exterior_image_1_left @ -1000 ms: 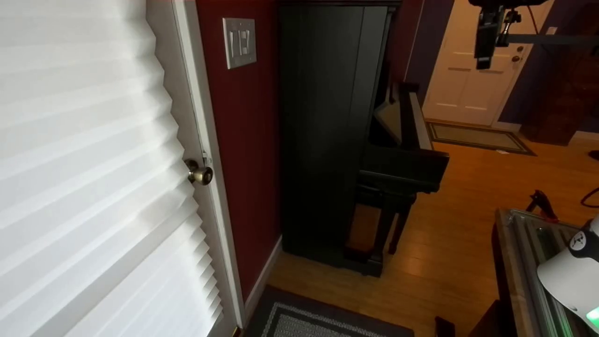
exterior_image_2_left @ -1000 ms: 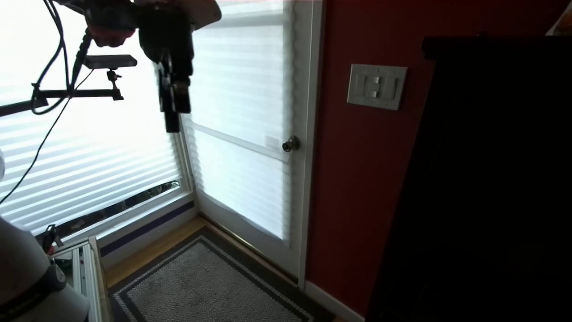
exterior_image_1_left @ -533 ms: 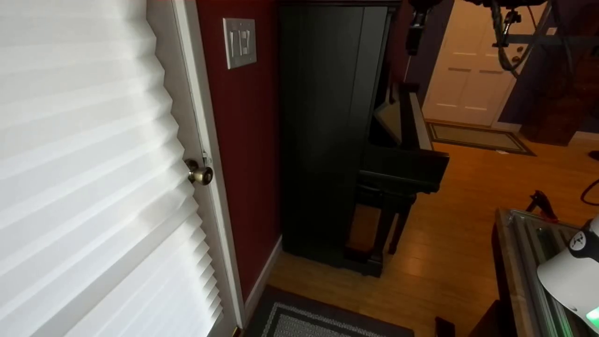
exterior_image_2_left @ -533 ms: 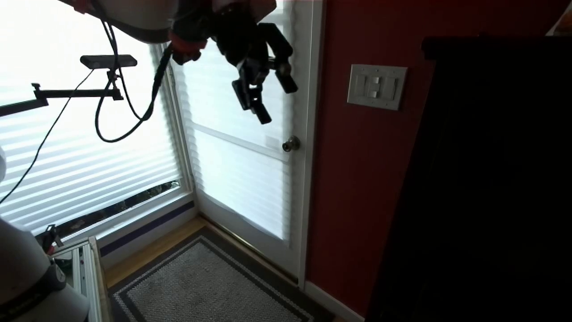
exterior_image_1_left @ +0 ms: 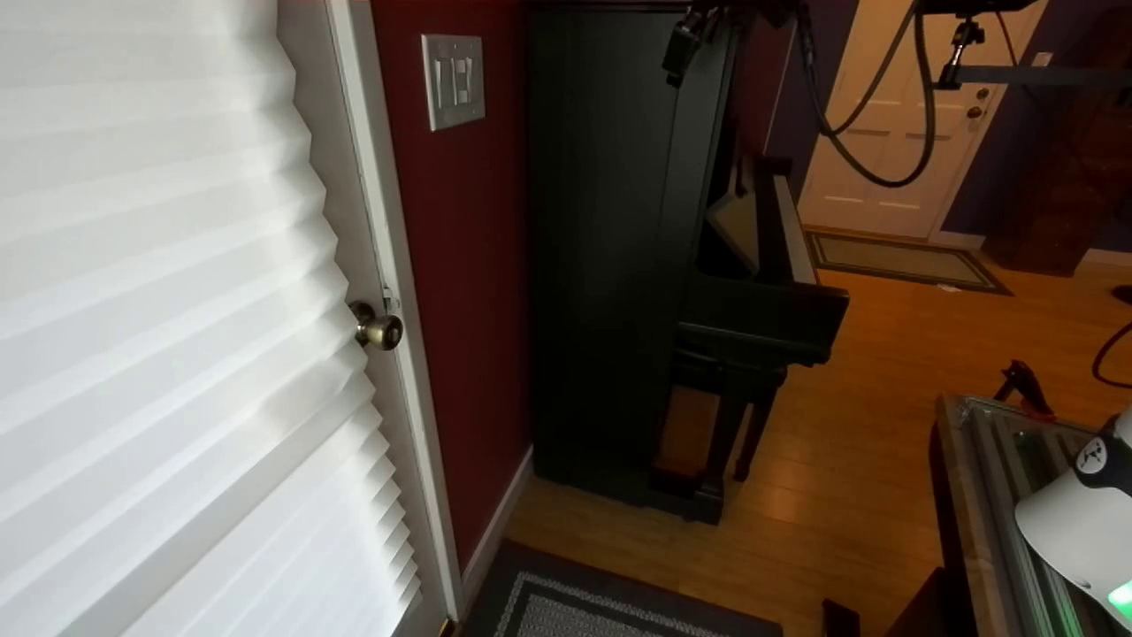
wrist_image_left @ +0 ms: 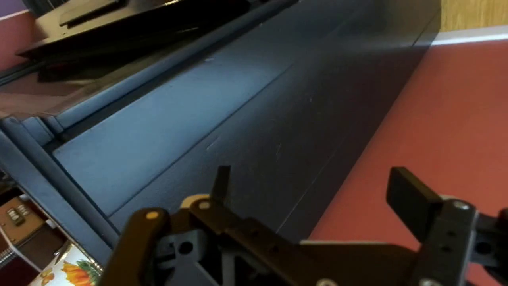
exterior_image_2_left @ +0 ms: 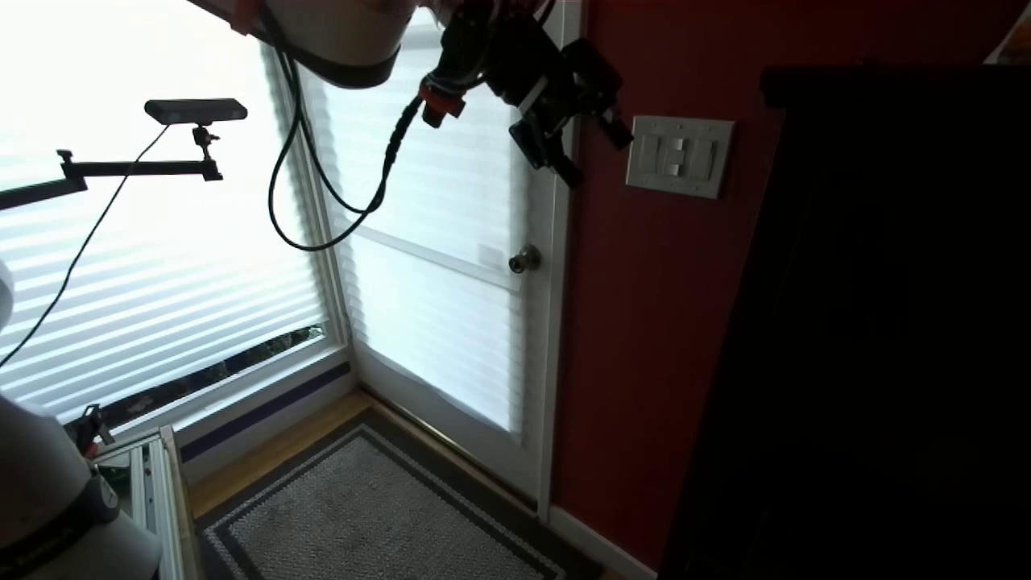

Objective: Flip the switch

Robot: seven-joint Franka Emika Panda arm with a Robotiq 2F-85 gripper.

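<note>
switch plate point(exterior_image_2_left: 681, 157) mounted on the red wall point(exterior_image_2_left: 636, 338), up and to the right of the doorknob point(exterior_image_2_left: 524, 258) in both exterior views; the gripper point(exterior_image_2_left: 596, 155), spread wide and tilted, likewise hangs higher than the doorknob

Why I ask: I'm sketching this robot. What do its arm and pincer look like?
The arm is white and rounded, with black bands, a round emblem and a green light. Black cables loop off it. The pincer is black, with two blocky fingers and round bolt heads.
</note>
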